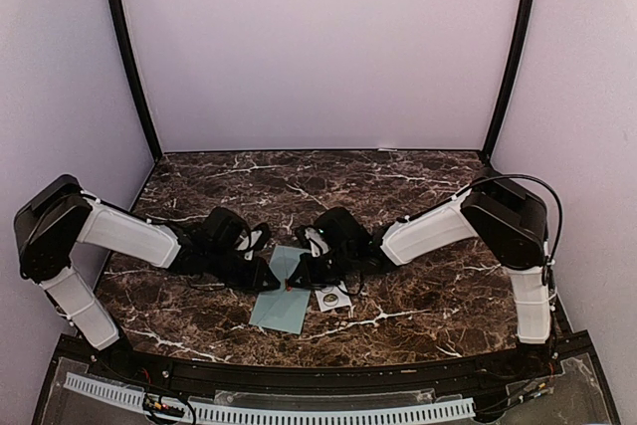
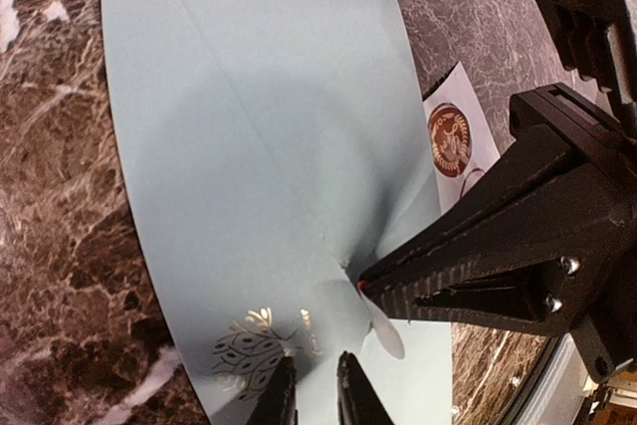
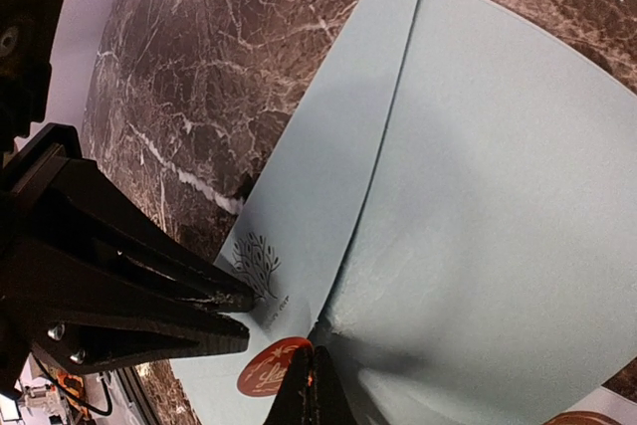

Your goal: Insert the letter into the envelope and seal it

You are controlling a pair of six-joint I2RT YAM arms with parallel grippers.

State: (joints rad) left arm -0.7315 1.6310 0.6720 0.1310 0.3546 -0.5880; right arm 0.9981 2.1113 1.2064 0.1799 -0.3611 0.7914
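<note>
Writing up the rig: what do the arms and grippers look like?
Both arms match: the left arm and right arm have white link shells between bulky black joint housings. A thin black cable loops past the right arm's elbow. The left gripper and right gripper are matte black, with long tapering wedge fingers and visible silver screws.
</note>
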